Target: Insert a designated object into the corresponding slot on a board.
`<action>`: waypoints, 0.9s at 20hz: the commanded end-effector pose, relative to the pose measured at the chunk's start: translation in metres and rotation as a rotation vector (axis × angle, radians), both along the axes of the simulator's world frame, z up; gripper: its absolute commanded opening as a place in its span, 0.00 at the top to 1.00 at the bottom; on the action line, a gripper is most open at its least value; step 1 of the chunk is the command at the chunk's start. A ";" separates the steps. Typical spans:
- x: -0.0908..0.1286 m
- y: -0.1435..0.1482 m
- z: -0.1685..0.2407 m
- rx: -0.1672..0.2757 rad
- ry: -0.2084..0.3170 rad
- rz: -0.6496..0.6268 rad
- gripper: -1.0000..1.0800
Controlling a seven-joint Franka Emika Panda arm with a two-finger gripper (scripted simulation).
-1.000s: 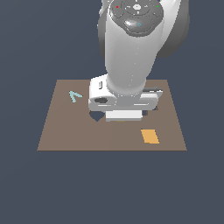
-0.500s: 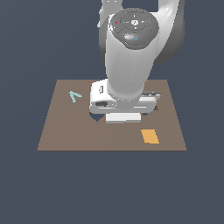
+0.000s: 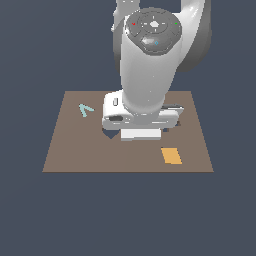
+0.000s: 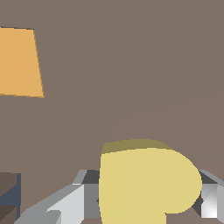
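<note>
In the wrist view the pale-yellow heart piece (image 4: 146, 183) fills the space between my grey fingers (image 4: 65, 203), which press on it from both sides. My gripper (image 4: 144, 201) is shut on it just above the brown board (image 4: 131, 65). In the exterior view the arm's white body hides the gripper and the heart; the hand (image 3: 142, 117) hangs low over the middle of the board (image 3: 75, 145). A dark cutout edge (image 3: 109, 134) shows under the hand, but its shape is hidden, so I cannot tell whether it is the heart slot.
An orange rectangle (image 3: 171, 155) (image 4: 19, 63) lies on the board toward the exterior view's right front. A small pale teal angular piece (image 3: 86, 109) lies at the board's back on the exterior view's left. Another dark opening (image 4: 8, 192) shows at the wrist view's edge.
The arm's upper body has moved lower in the exterior view; the hand stays low over the board's middle.
</note>
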State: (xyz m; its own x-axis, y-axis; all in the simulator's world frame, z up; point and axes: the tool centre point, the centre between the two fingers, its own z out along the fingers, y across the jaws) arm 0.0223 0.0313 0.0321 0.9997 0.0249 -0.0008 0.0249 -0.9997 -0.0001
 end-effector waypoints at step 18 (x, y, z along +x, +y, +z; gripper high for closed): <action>0.006 -0.027 0.004 0.000 0.000 -0.251 1.00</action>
State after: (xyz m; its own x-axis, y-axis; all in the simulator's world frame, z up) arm 0.0272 0.0090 0.0350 0.9833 -0.1823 -0.0009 -0.1823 -0.9833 -0.0004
